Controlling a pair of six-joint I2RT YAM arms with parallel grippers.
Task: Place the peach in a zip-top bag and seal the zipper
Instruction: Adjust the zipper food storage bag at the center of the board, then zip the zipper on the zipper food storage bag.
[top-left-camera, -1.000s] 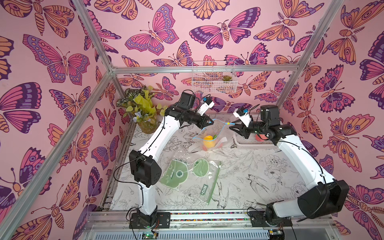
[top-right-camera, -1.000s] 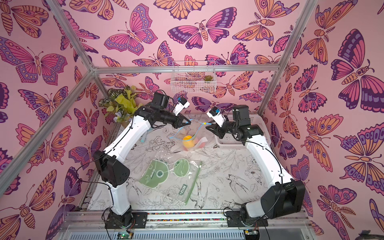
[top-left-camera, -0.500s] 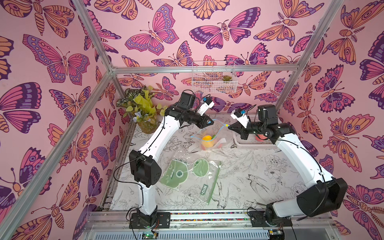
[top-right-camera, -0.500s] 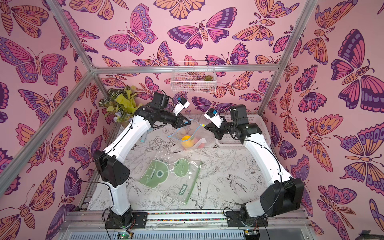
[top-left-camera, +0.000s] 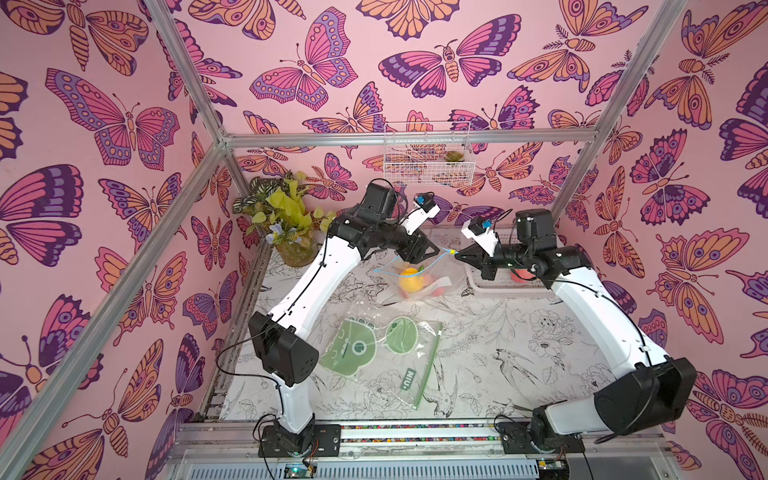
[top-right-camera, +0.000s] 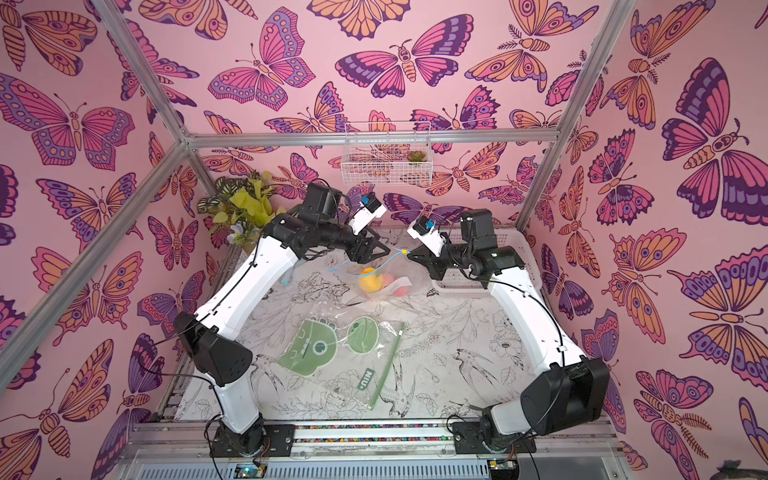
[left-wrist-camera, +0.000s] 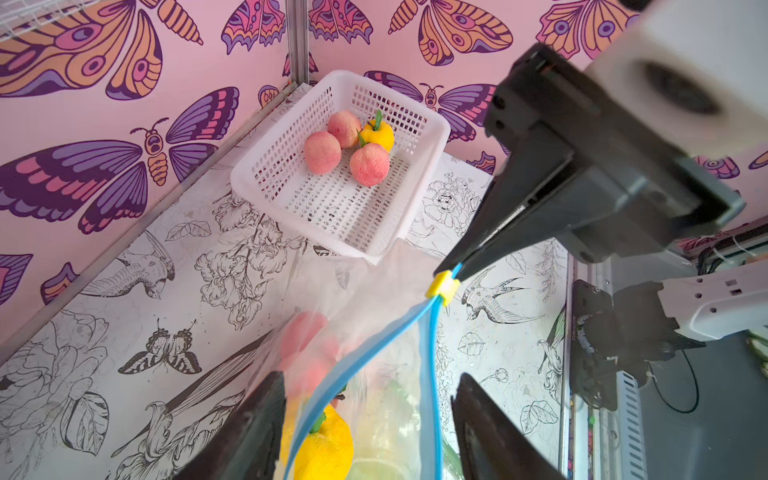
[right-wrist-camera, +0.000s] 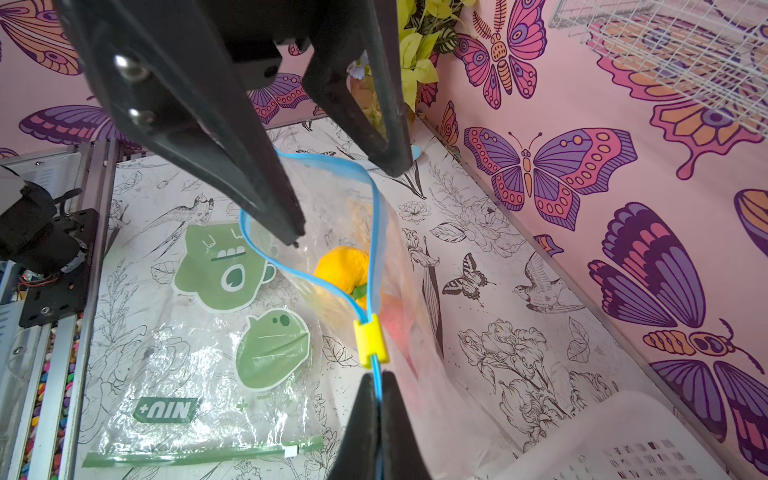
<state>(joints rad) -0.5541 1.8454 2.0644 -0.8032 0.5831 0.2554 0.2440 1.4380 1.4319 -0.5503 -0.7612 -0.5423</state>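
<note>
A clear zip-top bag (top-left-camera: 422, 286) with a blue zipper hangs above the table's far middle. Inside it lie a pink peach (left-wrist-camera: 303, 332) and a yellow pepper (left-wrist-camera: 326, 444). My right gripper (right-wrist-camera: 376, 376) is shut on the blue zipper strip just behind the yellow slider (right-wrist-camera: 370, 340), seen in both top views (top-left-camera: 457, 255) (top-right-camera: 409, 253). The bag's mouth gapes beyond the slider. My left gripper (left-wrist-camera: 370, 376) is open, its fingers standing either side of the bag's mouth without gripping it; a top view shows it close to the slider (top-left-camera: 430, 259).
A white basket (left-wrist-camera: 282, 137) at the far right holds three more peaches and a yellow pepper. A second clear bag with green stickers (top-left-camera: 382, 353) lies flat on the table's middle. A potted plant (top-left-camera: 286, 220) stands at the far left corner, and a wire basket (top-left-camera: 428, 153) hangs on the back wall.
My left gripper has opened and let go of the bag's edge. My right gripper has shut on the zipper strip by the slider.
</note>
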